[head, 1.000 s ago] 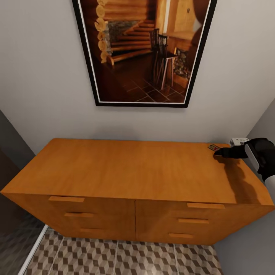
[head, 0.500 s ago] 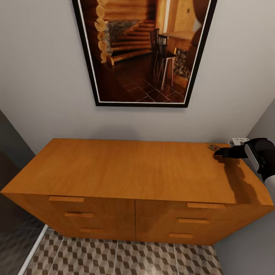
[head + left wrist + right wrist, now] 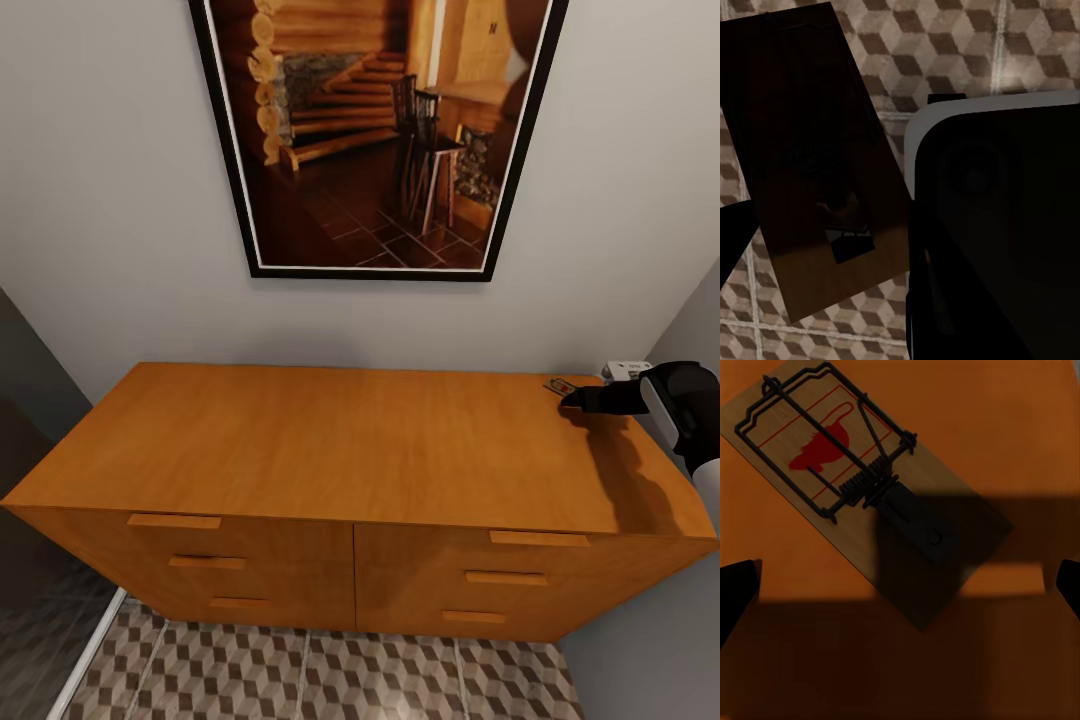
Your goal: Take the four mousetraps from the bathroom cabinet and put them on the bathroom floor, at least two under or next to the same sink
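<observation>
Right end effector (image 3: pixel 572 399), apparently spread, beside mousetrap (image 3: pixel 862 487) on cabinet (image 3: pixel 340 450).

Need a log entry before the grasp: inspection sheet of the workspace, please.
Surface: cabinet top, orange-brown wood, drawers shut.
Job's things: one mousetrap flat on the cabinet top near its far right corner; another mousetrap in the left wrist view, over the bathroom floor.
Clutter: small white object beyond the cabinet's right end.
Grippers: right gripper at the mousetrap, fingers spread wide, not touching it; left: state cannot be told.
Cables: nothing seen.
Surroundings: framed picture on the grey wall.
</observation>
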Motion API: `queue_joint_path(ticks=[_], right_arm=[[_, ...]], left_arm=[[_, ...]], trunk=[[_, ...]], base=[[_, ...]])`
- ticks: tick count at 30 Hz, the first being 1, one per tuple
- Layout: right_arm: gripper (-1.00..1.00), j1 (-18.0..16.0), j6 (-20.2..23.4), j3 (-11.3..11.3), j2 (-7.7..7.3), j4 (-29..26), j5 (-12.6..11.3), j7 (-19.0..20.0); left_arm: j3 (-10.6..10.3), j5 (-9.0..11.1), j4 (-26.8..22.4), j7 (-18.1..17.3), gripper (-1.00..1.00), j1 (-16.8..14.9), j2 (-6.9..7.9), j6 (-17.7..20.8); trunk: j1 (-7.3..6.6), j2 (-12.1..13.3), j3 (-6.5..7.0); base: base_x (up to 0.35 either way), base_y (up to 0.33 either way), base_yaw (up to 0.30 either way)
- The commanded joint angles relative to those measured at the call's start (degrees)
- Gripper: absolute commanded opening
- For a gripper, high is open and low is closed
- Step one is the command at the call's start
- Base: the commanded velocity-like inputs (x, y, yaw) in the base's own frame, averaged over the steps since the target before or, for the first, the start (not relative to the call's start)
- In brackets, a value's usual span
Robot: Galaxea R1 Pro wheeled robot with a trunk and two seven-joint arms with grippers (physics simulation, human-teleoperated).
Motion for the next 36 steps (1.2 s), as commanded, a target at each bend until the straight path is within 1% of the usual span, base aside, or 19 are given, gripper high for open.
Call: queue_joint_path(ticks=[1, 13, 22, 36], right_arm=[[1.00, -0.03, 0.21, 0.29, -0.08, -0.03, -0.31, -0.22], [1.00, -0.03, 0.22, 0.29, -0.08, -0.03, -0.31, -0.22], [1.00, -0.03, 0.21, 0.34, -0.08, -0.03, -0.31, -0.20], [1.00, -0.03, 0.21, 0.37, -0.08, 0.00, -0.31, -0.14]], left_arm=[[-0.50, 0.26, 0.01, 0.23, -1.00, -0.02, -0.01, -0.14], [-0.50, 0.27, 0.01, 0.22, -1.00, -0.02, -0.01, -0.14], [-0.50, 0.27, 0.01, 0.23, -1.00, -0.02, -0.01, -0.14], [-0.50, 0.27, 0.01, 0.23, -1.00, -0.02, -0.01, -0.14]], trunk=[[0.00, -0.03, -0.05], [0.00, -0.03, -0.05], [0.00, -0.03, -0.05], [0.00, -0.03, -0.05]], base=[[0.000, 0.000, 0.000], [0.003, 0.002, 0.000], [0.125, 0.094, 0.000], [0.010, 0.007, 0.000]])
